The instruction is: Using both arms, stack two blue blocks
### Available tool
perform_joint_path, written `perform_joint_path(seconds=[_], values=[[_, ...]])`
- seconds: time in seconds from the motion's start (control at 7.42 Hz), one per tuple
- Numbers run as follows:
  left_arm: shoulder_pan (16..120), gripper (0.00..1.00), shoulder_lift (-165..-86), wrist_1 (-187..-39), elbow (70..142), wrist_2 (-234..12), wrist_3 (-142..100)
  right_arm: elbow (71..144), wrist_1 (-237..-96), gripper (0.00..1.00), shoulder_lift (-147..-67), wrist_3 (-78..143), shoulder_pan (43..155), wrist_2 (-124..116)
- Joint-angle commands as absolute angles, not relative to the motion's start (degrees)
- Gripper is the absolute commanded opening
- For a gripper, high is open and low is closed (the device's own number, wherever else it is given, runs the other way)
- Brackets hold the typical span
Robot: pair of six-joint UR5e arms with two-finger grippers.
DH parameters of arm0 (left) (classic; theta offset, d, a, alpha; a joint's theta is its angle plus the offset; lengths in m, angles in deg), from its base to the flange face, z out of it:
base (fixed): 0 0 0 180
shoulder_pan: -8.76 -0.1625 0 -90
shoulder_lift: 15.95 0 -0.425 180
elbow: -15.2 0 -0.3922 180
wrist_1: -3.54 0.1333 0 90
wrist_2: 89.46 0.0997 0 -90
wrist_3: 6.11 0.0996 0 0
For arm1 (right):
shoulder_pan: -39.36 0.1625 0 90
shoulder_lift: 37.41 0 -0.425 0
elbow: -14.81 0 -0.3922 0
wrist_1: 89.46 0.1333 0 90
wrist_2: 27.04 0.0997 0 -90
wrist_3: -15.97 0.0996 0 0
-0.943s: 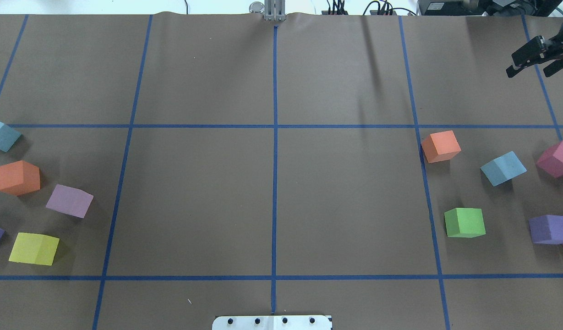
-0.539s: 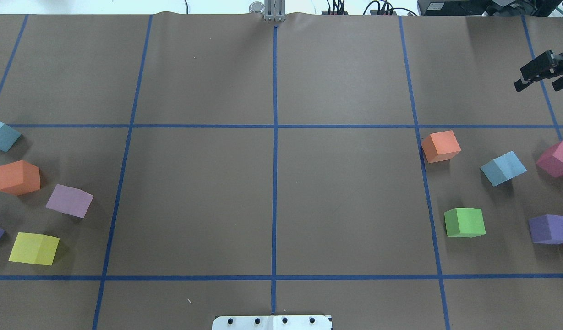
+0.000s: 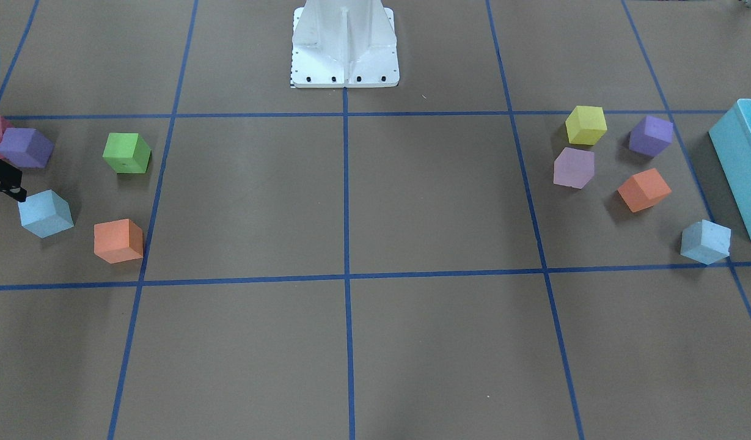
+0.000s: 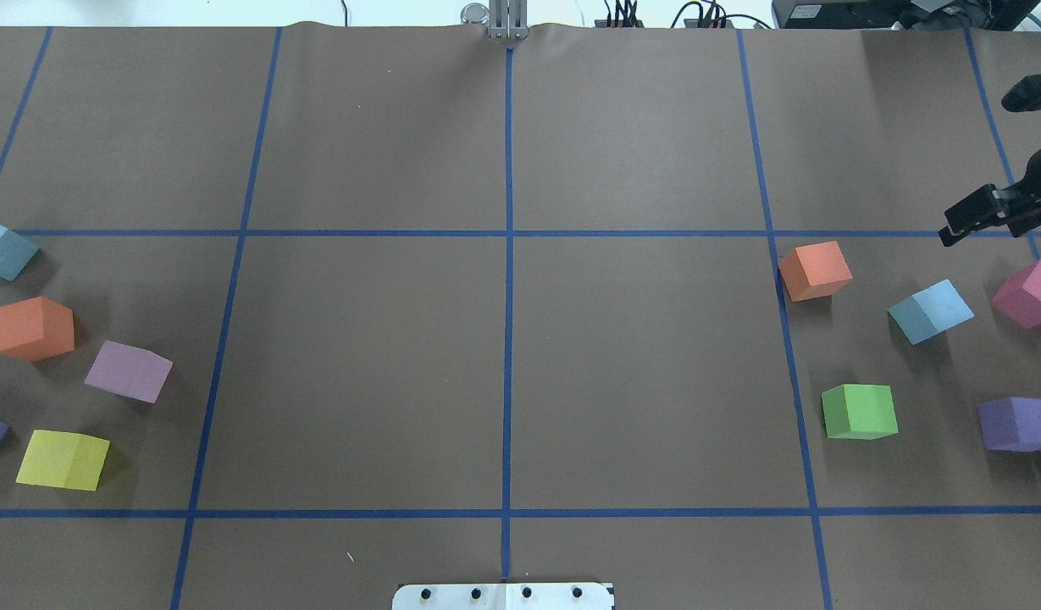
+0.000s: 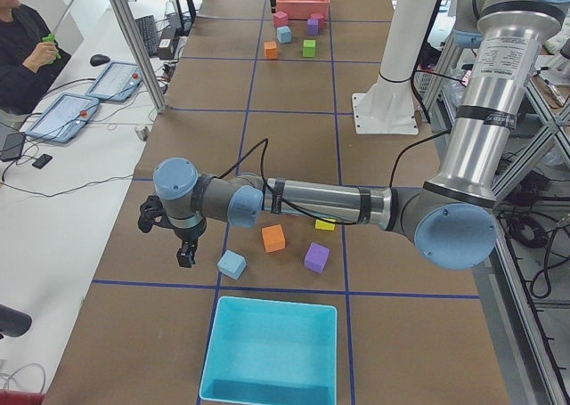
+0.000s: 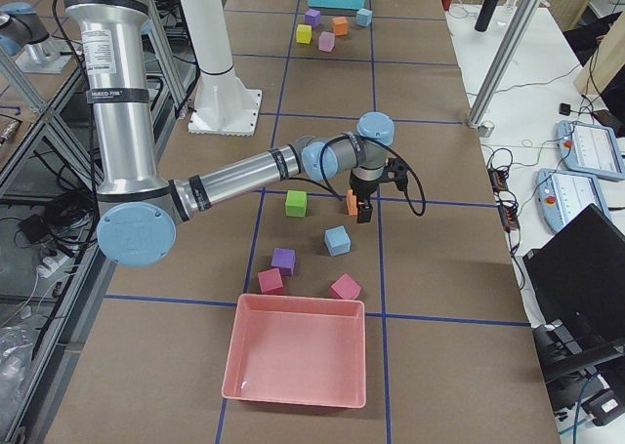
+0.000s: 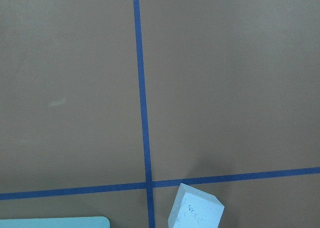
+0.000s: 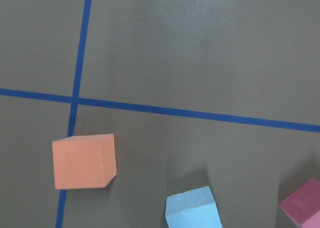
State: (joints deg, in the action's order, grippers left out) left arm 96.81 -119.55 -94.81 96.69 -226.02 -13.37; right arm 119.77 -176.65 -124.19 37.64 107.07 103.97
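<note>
One pale blue block (image 4: 931, 311) lies on the right side of the table; it also shows in the front view (image 3: 45, 213) and at the bottom of the right wrist view (image 8: 194, 208). My right gripper (image 4: 986, 227) hovers open just beyond it, on its far side from my base, holding nothing. The other blue block (image 4: 3, 248) lies at the left edge, close to the turquoise bin (image 3: 742, 165), and shows in the left wrist view (image 7: 195, 212). My left gripper (image 5: 183, 249) hangs above the table beside that block (image 5: 232, 264); it is open.
Around the right blue block lie an orange cube (image 4: 815, 270), a green cube (image 4: 860, 411), a pink cube (image 4: 1028, 294) and a purple cube (image 4: 1018, 424). On the left lie orange (image 4: 34, 328), lilac (image 4: 129, 371) and yellow (image 4: 63, 459) cubes. A pink bin (image 6: 298, 361) stands at the right end.
My right gripper has moved from the far right corner towards my base, coming close to the right blue block. No block has moved.
</note>
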Motion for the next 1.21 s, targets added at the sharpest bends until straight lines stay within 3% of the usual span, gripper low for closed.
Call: perform_joint_path(seconds=[0.0, 0.54, 1.08], values=[[95.78, 0.98, -119.57, -97.52, 96.07, -225.95, -16.03, 118.01, -168.76, 1.00, -129.23, 37.50, 105.47, 101.99], [95.24, 0.98, -119.57, -98.42, 95.62, -225.95, -16.57, 113.78, -166.10, 1.00, -125.30, 40.22, 98.96, 99.88], [95.24, 0.98, -119.57, -98.42, 95.53, -225.95, -16.57, 112.37, -164.08, 1.00, -126.52, 39.61, 97.99, 98.12]])
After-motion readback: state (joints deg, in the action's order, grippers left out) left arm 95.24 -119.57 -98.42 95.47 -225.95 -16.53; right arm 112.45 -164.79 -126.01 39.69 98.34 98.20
